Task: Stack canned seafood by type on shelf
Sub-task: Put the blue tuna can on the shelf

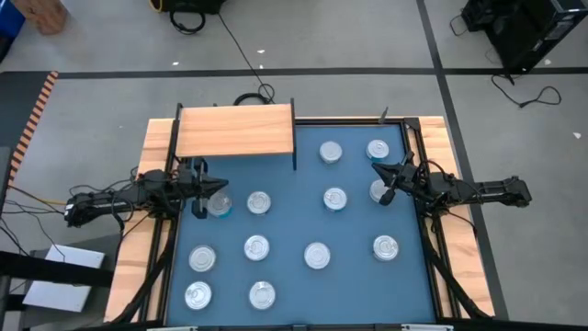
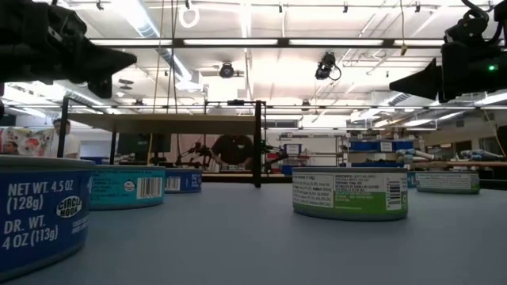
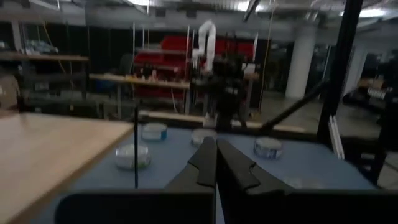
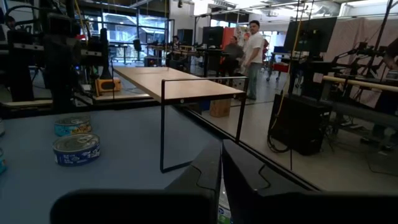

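The tins [image 1: 256,246] are spread flat over the blue surface [image 1: 289,216], none yet on the shelf [image 1: 235,131]. Both the left end effector [image 1: 219,188] and the right end effector [image 1: 375,169] are kept pressed together, empty, probably awaiting a first pick.

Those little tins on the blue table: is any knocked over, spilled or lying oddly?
Nothing stands out. Every tin in the high view sits flat, lid up, spaced apart on the blue table. The shelf is bare and stands level. No spill or dent shows.
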